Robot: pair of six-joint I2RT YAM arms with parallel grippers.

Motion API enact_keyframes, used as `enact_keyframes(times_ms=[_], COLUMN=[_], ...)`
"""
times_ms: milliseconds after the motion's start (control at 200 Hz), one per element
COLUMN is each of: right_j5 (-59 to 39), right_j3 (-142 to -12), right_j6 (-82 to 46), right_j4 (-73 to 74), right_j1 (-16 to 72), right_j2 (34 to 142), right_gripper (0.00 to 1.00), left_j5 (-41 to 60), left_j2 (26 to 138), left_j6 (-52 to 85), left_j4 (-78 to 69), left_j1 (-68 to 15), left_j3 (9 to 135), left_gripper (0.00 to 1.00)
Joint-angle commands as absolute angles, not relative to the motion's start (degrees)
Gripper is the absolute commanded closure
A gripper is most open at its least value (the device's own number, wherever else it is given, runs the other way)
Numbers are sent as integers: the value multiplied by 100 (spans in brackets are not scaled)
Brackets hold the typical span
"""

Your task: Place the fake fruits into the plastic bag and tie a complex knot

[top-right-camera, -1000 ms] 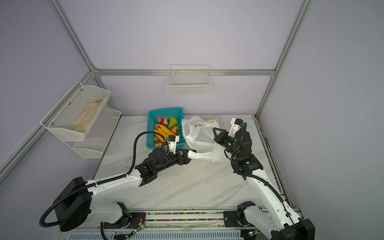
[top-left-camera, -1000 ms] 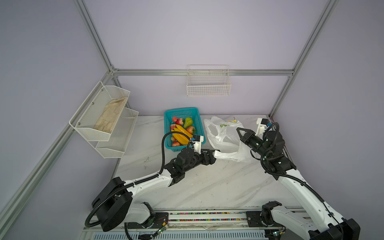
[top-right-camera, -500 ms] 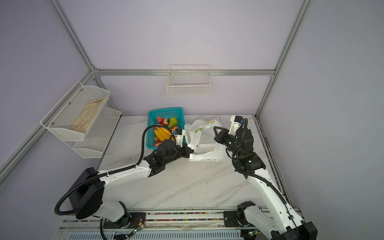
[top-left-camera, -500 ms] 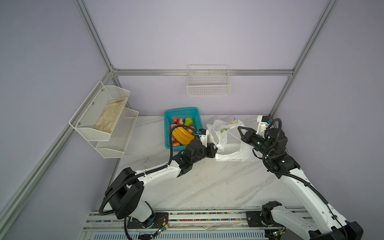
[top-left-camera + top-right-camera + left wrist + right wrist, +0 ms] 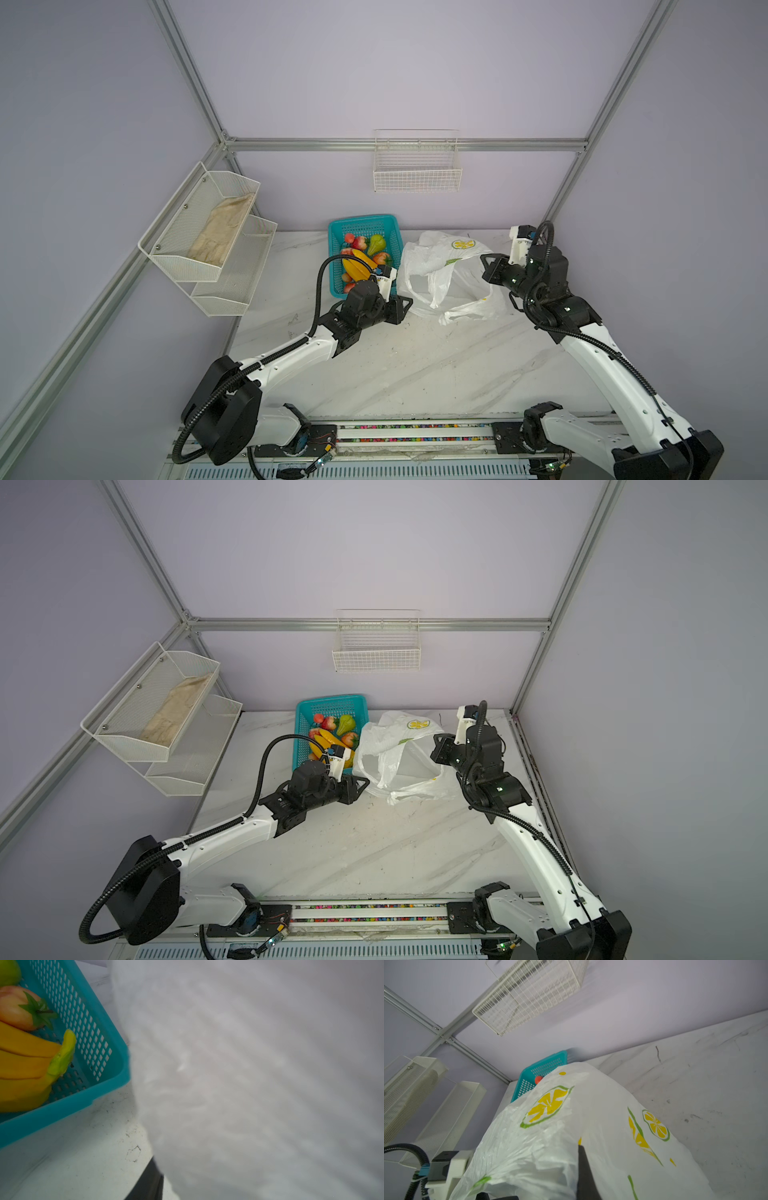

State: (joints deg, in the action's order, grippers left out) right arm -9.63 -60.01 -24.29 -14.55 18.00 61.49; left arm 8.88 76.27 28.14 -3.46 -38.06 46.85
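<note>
The fake fruits lie in a teal mesh basket [image 5: 336,253] at the back of the table: a yellow banana bunch [image 5: 356,267], a green pear [image 5: 376,243] and red strawberries [image 5: 360,242]. The plastic bag [image 5: 440,270], white with lemon prints, stands crumpled to the right of the basket. My right gripper [image 5: 487,264] is shut on the bag's right rim and holds it raised; one black finger [image 5: 584,1167] shows amid the film. My left gripper [image 5: 405,306] touches the bag's lower left edge. The bag [image 5: 249,1084] hides its jaws except for one finger [image 5: 147,1184]. No knot shows.
A two-tier wire shelf [image 5: 174,245] on the left wall holds a beige cloth [image 5: 220,232]. A white wire basket [image 5: 417,170] hangs on the back wall. The marble table [image 5: 415,365] stretches in front of the bag. The arms' rail [image 5: 415,432] runs along the front edge.
My left gripper moved a little to the left and down. The bag's left handle now stands up higher. The right gripper has shifted slightly right.
</note>
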Motion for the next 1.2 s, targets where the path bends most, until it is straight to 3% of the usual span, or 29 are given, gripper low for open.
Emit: enact_keyframes(times_ms=[0,130,335,450,560,665,780,950,1195], right_j5=[-1415,-1644,-1660,-1445,-1494,-1799,-1861,-1382,-35], right_j3=[-5989,-5877,-5774,-5758,-5739,-5718,-5609,-5622,-5673], right_j6=[-2644,-2910,-3001,-2862,-2638,-2440,-2185,-1593,-1109], right_j4=[-1666,-1756,-1821,-1959,-2036,-2041,-1988,-2100,-1994], right_j1=[1785,1785,1786,1786,1786,1788,1791,1796,2109], right_j2=[5986,5965,5980,6022,6170,6241,6218,6254,6225], right_gripper=[100,100,100,100,99,95,92,90,78], left_j5=[420,-265,-1423,-1398,-760,-482,-475,-694,603], left_j2=[7245,7101,7111,6972,6940,7159,7506,7812,7646], left_j6=[1909,964,556,462,242,188,297,687,1728], left_j4=[-400,-418,-412,-428,-686,-765,-795,-949,-1036], left_j1=[-3987,-4551,-4925,-5039,-5053,-5058,-5054,-4978,-4496], left_j3=[4526,4679,4975,5069,5103,5426,5837,6181,6104], left_gripper=[47,35,29,25,19,20,28,55,93])
